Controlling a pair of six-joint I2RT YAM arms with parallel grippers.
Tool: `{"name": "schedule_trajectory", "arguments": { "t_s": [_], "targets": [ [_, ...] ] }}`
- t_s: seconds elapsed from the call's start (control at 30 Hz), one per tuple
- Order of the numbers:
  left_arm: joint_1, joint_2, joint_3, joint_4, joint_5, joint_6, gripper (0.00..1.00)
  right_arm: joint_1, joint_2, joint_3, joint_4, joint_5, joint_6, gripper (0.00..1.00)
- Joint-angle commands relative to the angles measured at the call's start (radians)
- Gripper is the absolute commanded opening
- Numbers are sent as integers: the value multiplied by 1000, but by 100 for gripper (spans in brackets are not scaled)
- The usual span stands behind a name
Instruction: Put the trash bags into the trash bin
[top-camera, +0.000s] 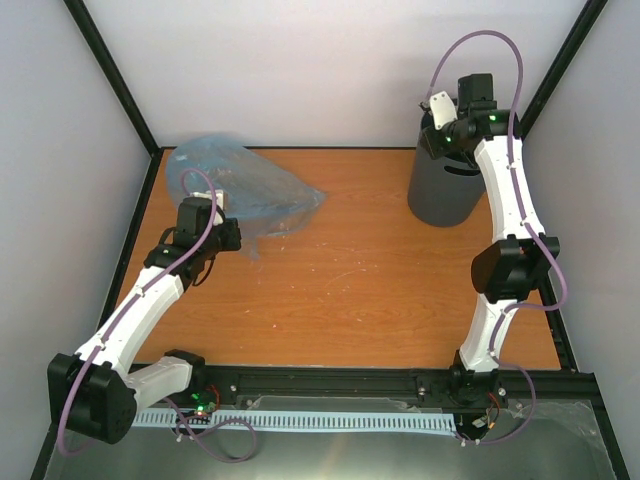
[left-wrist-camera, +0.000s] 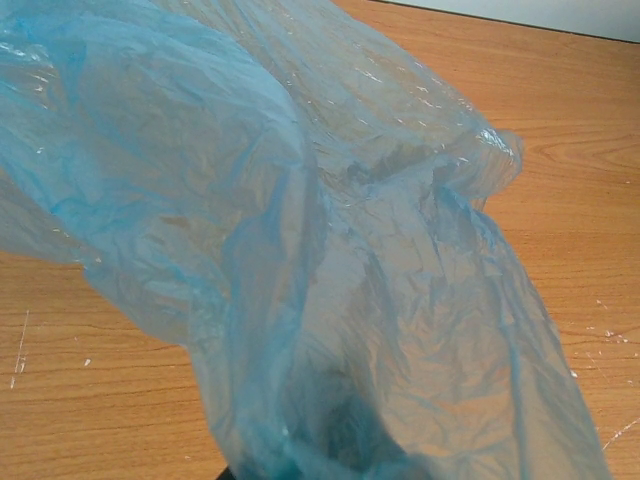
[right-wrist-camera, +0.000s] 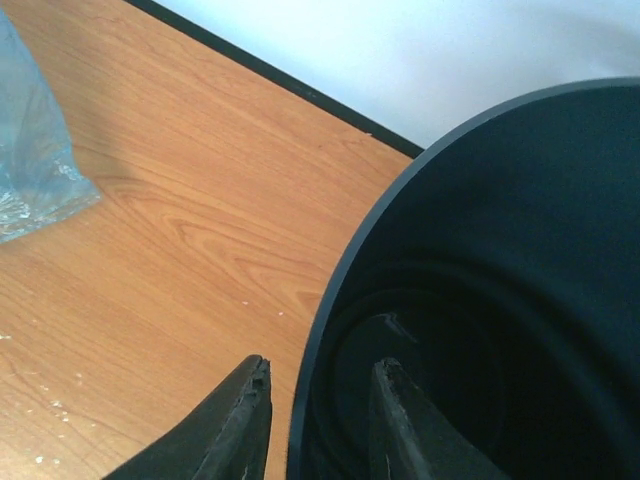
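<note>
1. We see the trash bag (top-camera: 250, 190), thin, wrinkled, light-blue plastic, well to the left of the trash bin (top-camera: 437, 195). Part of it is raised off the wood, and one glossy corner trails toward the bin.
2. The left pincer (top-camera: 222, 205) is closed on the bag's gathered plastic. In its own camera the film fills the view and hides the fingers.
3. The bin stands upright, mouth up, dark grey and round.
4. The right pincer (right-wrist-camera: 321, 364) straddles the bin's rim, one finger outside the wall and one inside. Its jaws are narrowly parted, with a sliver of gap on each side, and they hold nothing.
5. That pincer and its wrist sit over part of the bin's mouth, and a purple cable (top-camera: 480, 40) loops above the bin.
6. The counter (top-camera: 380, 290) is orange-brown wood grain, marked with white specks and fine scratches to the left of the bin.
7. Plain white walls (top-camera: 320, 70) stand just behind the bin and to its right, edged by black frame posts (top-camera: 115, 75). A black rail (top-camera: 350, 382) runs along the counter edge farthest from the bin and carries both arm bases.
</note>
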Motion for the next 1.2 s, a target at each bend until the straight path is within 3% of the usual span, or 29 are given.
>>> {"name": "schedule_trajectory", "arguments": {
  "t_s": [0.0,0.3,0.87,1.17],
  "targets": [
    [5,-11,3,24,9,24,1,-5,4,23,-58,-60,-13,27],
    [6,-16,2,29,13,27,1,10,-108,-141,-77,-190,-50,4],
    [5,-30,5,34,1,28,1,290,-551,-600,-47,-175,-145,3],
    [5,-86,6,54,17,6,1,445,-642,-663,-104,-240,-166,3]
  ]
}}
